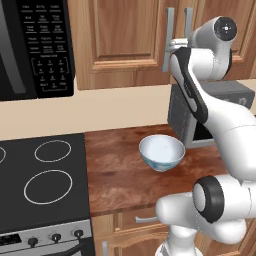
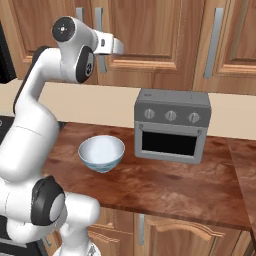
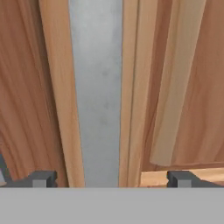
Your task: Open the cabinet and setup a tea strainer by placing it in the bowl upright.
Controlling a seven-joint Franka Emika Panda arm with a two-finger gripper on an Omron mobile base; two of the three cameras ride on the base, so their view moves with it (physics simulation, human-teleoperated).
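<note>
The cabinet (image 1: 125,35) hangs above the counter with both wooden doors closed. My gripper (image 1: 171,46) is raised against its long grey bar handle (image 1: 168,30). In the hand view that handle (image 3: 96,87) runs straight up between my fingertips (image 3: 41,178), and my gripper (image 3: 111,178) is open, one finger on each side of the bar and neither touching it. From the right base view my gripper (image 2: 119,47) sits at the handle (image 2: 102,64). The white bowl (image 1: 161,152) (image 2: 101,152) stands upright and empty on the wooden counter. The tea strainer is hidden.
A grey toaster oven (image 2: 171,125) stands on the counter right of the bowl, under the cabinet. A black microwave (image 1: 35,47) hangs at the left over a black stovetop (image 1: 42,180). Drawer fronts (image 1: 145,220) line the counter's front edge.
</note>
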